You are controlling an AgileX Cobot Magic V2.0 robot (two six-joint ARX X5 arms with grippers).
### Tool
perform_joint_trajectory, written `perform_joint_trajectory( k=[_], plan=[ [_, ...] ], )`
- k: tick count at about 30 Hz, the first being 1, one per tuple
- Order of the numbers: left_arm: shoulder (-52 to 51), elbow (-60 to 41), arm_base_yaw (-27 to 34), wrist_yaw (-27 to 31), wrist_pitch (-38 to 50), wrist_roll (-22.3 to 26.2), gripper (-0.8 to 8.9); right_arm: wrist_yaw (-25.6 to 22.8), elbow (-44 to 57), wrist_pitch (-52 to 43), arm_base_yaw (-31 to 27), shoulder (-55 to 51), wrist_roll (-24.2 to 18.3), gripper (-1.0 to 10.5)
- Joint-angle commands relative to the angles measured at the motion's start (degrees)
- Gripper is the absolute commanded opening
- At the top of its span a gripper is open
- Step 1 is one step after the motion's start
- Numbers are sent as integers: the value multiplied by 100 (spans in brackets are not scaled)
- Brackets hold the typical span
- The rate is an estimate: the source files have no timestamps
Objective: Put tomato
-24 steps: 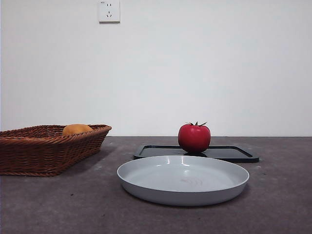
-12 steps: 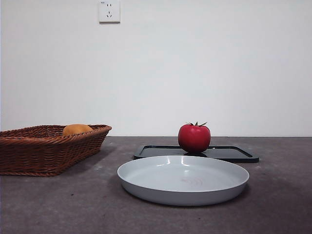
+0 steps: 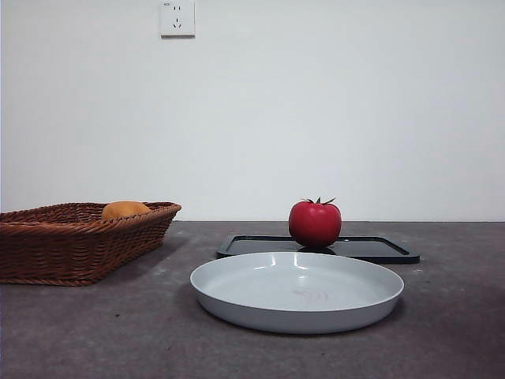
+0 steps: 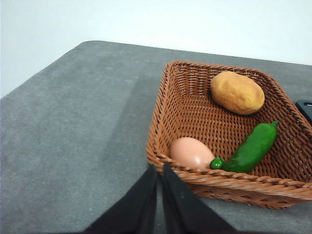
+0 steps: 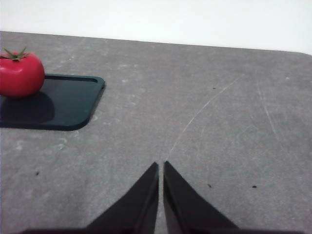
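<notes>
The glossy red tomato (image 3: 315,223) with a dark green stem stands on a flat black tray (image 3: 371,249) behind a grey plate (image 3: 297,290); the right wrist view shows the tomato (image 5: 20,74) on the tray's corner (image 5: 73,100). My right gripper (image 5: 160,166) is shut, hanging over bare table well off to the side of the tray. Over the table just outside the wicker basket's near rim, my left gripper (image 4: 160,169) is shut too. Neither arm appears in the front view.
A brown wicker basket (image 3: 75,239) stands at the left; in the left wrist view it (image 4: 181,105) holds an orange-yellow potato-like thing (image 4: 237,92), an egg (image 4: 191,152) and a green pepper (image 4: 252,148). Grey table surface surrounds everything.
</notes>
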State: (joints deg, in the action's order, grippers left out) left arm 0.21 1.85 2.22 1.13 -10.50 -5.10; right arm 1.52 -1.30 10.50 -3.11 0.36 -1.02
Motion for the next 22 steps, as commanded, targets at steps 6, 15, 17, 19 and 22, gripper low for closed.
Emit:
perform_joint_trajectory(
  k=[6,15,17,19,22],
  plan=[
    [2,-116,-4,-2,-24,-9,18,-2,70,-118,-15,-15,210,7],
    [2,-116,-4,0,-24,-9,19,0,70,-136,-7,-15,310,7],
    [2,-116,-4,-2,-24,-9,18,0,70,-136,-7,-15,354,7],
    [2,-116,-4,0,-24,-9,18,0,70,-149,-7,-15,352,7],
    [2,-116,-4,0,-24,-7,18,-2,68,-146,-7,-15,352,7]
  ],
)
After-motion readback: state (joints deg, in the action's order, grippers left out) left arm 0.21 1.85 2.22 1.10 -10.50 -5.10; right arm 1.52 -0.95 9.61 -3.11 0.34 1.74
